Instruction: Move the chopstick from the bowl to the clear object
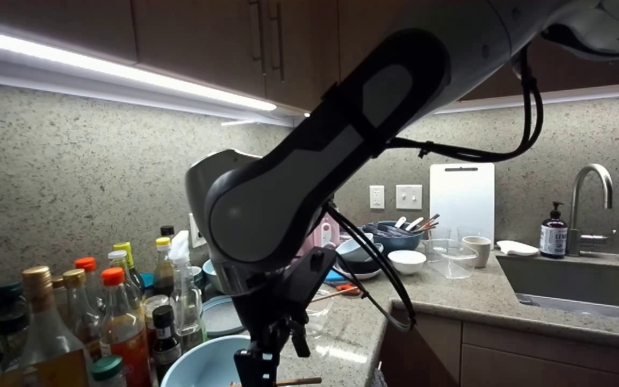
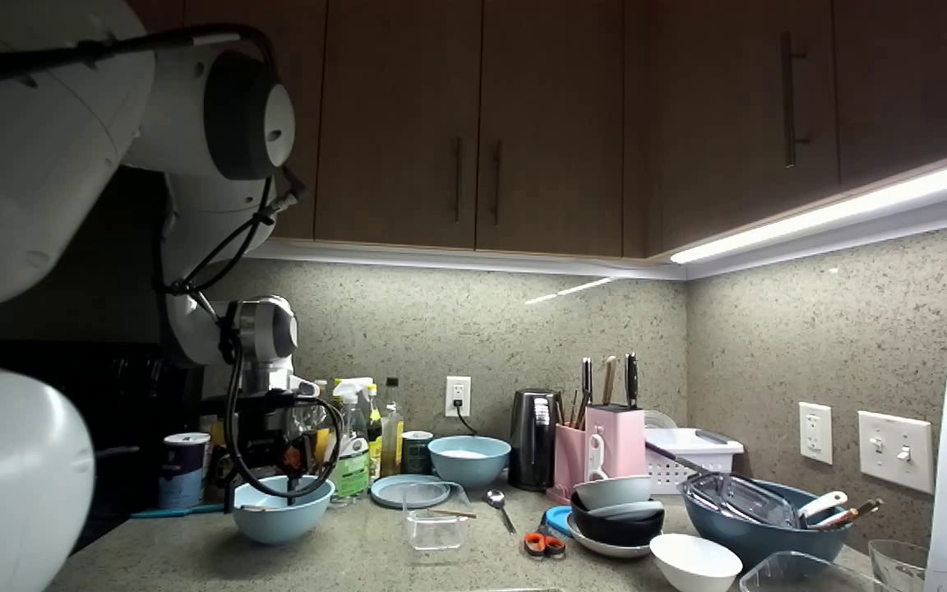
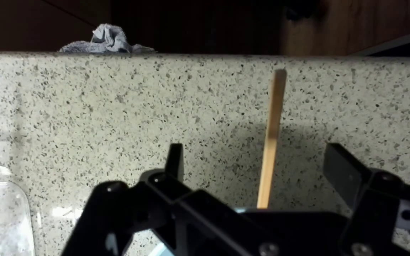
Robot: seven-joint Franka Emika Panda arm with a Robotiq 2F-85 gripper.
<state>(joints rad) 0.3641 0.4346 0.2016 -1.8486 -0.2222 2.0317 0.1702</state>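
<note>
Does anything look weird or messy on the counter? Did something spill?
I can't see any spill. What looks a bit odd is the chopstick: it pokes out past the rim of the light-blue bowl nearest the gripper instead of lying inside. Another stick lies across the clear container, one end jutting out.

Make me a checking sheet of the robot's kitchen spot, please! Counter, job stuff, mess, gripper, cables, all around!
Surface: speckled counter, shiny in spots.
Job's things: chopstick juts out of the light-blue bowl; another stick seems to lie across the clear dish.
Clutter: bottles, scissors, stacked bowls.
Gripper: open; in the wrist view, the chopstick shows between its fingers.
Cables: black, looping off the arm.
Surroundings: sink, cabinets, grey cloth by the counter's edge.
</note>
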